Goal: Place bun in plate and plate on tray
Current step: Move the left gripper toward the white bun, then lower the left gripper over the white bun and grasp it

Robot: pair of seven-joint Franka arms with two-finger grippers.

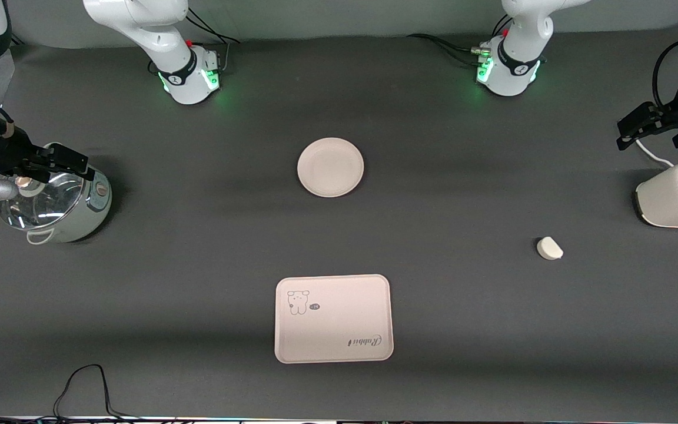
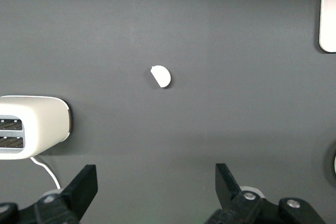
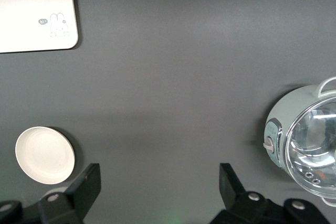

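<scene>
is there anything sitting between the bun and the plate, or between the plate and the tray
Nothing visible. Bare table lies between the bun and the plate, and between the plate and the tray. The toaster and the pot stand at the table's ends, off both paths. Both claws are open and hold nothing.

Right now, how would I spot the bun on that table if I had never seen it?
Start at the white toaster at the left arm's end of the dark table. Nearer the front camera and a little toward the table's middle lies the bun, alone on the bare surface. It is a small off-white lump with one flat side, far smaller than the round plate or the rectangular tray.
</scene>
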